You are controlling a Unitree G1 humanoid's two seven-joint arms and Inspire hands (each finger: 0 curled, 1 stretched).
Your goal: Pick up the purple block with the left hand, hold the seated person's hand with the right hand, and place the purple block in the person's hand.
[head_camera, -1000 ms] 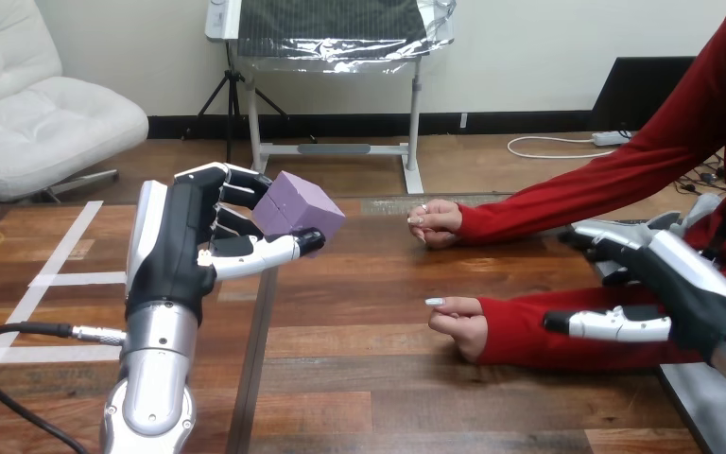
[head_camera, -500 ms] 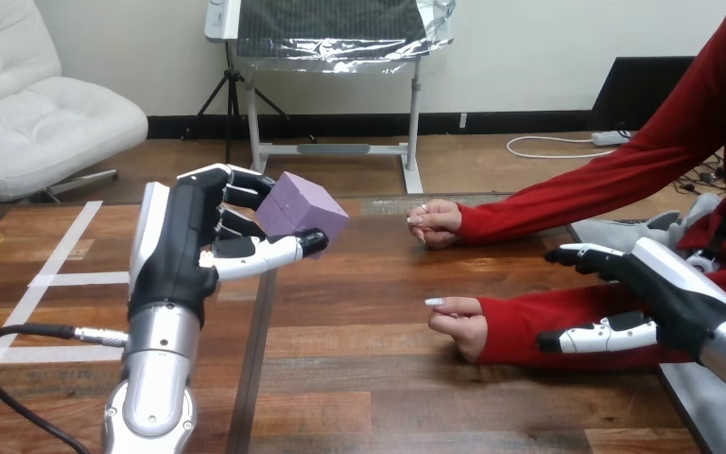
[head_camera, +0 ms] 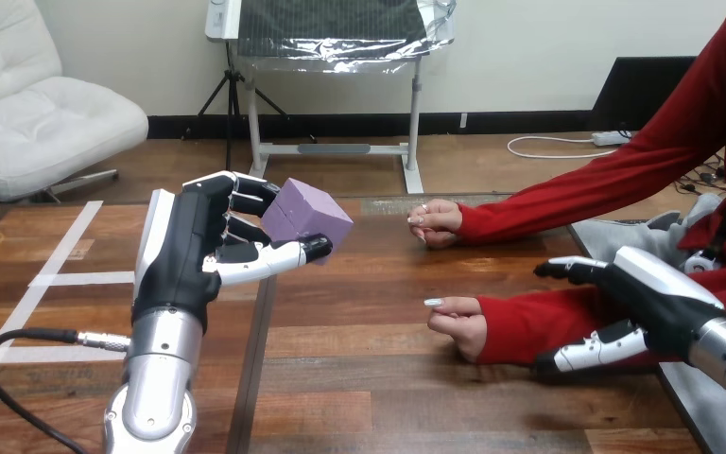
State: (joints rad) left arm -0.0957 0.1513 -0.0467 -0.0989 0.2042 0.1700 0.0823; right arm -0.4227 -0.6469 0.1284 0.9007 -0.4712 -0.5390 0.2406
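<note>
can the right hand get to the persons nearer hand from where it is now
Probably yes. The right hand is open at the red sleeve of that same arm. The person's nearer hand rests as a fist on the table, and nothing lies between them.

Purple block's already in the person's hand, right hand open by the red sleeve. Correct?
Not quite. The block is in the left hand, whose fingers and thumb curl round it, well apart from the person's hands. The head view shows this. The right hand is open by the sleeve, as you say.
</note>
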